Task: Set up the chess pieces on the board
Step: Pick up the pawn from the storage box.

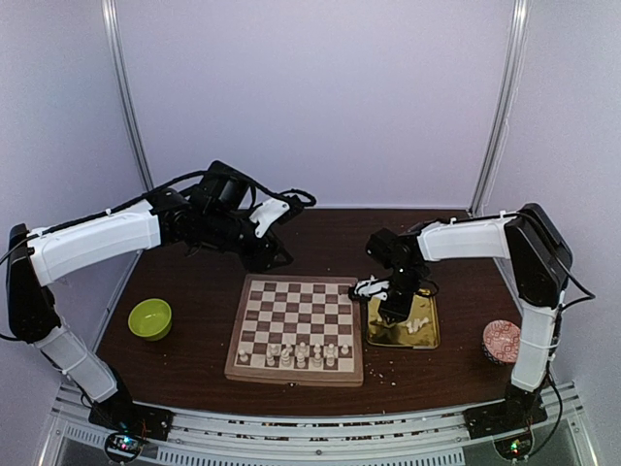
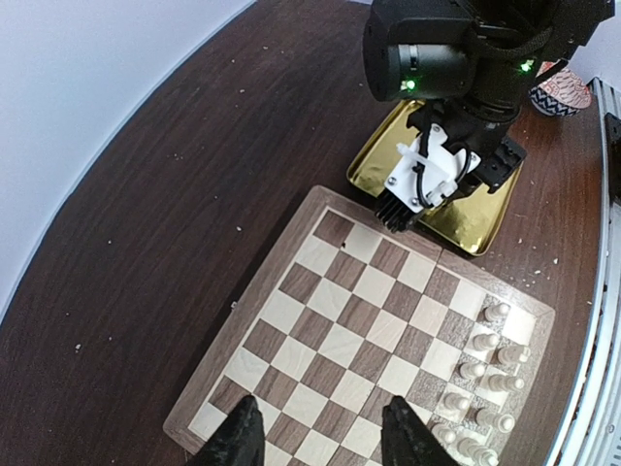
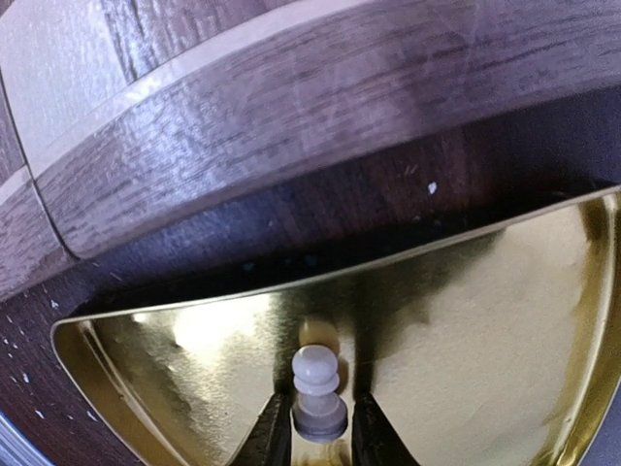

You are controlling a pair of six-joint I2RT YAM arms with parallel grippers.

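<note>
The board (image 1: 291,306) lies mid-table, with several cream chess pieces (image 1: 303,355) standing on its two nearest rows, also seen as chess pieces (image 2: 485,374) in the left wrist view. My right gripper (image 1: 393,313) is down in the gold tray (image 3: 466,320), just off the board's right edge. Its fingers are closing on both sides of a small cream pawn (image 3: 316,383) on the tray floor, but the right gripper (image 3: 318,427) is not yet shut on it. A few more pieces (image 1: 418,327) lie in the tray. My left gripper (image 2: 325,437) hangs open above the board's far left edge, holding nothing.
A lime-green bowl (image 1: 149,318) sits left of the board. A round patterned container (image 1: 502,342) stands at the right, near the tray. Pale crumbs are scattered over the dark wooden table (image 1: 194,291). The right arm's wrist (image 2: 437,165) hangs over the tray's corner.
</note>
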